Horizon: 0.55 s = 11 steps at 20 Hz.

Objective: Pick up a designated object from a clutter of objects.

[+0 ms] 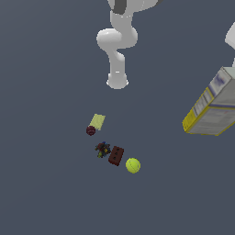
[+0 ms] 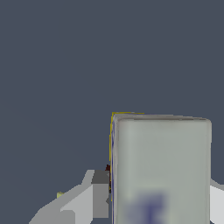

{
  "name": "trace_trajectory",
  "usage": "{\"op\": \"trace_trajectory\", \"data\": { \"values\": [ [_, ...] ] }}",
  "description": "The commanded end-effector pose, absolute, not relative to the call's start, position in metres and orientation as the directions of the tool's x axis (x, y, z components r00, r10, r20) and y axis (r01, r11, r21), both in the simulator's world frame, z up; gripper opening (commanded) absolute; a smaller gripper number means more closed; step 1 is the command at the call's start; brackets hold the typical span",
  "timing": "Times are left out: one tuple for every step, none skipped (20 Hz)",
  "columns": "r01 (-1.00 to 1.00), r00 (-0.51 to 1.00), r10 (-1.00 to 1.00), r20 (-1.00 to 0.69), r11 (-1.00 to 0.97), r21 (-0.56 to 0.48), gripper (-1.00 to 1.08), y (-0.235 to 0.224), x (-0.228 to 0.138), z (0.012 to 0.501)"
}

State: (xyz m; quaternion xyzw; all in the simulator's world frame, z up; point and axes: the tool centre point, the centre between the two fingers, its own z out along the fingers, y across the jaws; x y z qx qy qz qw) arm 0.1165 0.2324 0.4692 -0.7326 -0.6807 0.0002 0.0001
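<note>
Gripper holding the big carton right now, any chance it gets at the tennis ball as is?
Probably not. The gripper looks shut on the carton, so its fingers are occupied; the tennis ball lies unobstructed beside the brick.

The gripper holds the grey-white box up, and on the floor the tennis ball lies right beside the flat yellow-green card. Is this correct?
Not quite. In the exterior view the tennis ball lies beside the dark red-brown brick, not the flat yellow-green card; the maroon ball is next to the card. The rest holds: the gripper holds the grey-white box, as the wrist view shows.
</note>
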Motion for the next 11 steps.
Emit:
{"op": "trace_trajectory", "data": {
  "values": [
    [0.997, 0.073, 0.997, 0.000, -0.073, 0.000, -1.00, 0.2333, 0.1180, 0.4721],
    [0.997, 0.073, 0.997, 0.000, -0.073, 0.000, -1.00, 0.2335, 0.1185, 0.4729],
    [0.997, 0.073, 0.997, 0.000, -0.073, 0.000, -1.00, 0.2336, 0.1189, 0.4735],
    [0.997, 0.073, 0.997, 0.000, -0.073, 0.000, -1.00, 0.2337, 0.1193, 0.4740],
    [0.997, 0.073, 0.997, 0.000, -0.073, 0.000, -1.00, 0.2338, 0.1196, 0.4745],
    [0.997, 0.073, 0.997, 0.000, -0.073, 0.000, -1.00, 0.2338, 0.1199, 0.4748],
    [0.997, 0.073, 0.997, 0.000, -0.073, 0.000, -1.00, 0.2339, 0.1201, 0.4751],
    [0.997, 0.073, 0.997, 0.000, -0.073, 0.000, -1.00, 0.2339, 0.1203, 0.4753],
    [0.997, 0.073, 0.997, 0.000, -0.073, 0.000, -1.00, 0.2340, 0.1204, 0.4755],
    [0.997, 0.073, 0.997, 0.000, -0.073, 0.000, -1.00, 0.2340, 0.1205, 0.4756],
    [0.997, 0.073, 0.997, 0.000, -0.073, 0.000, -1.00, 0.2340, 0.1205, 0.4756]
  ]
}}
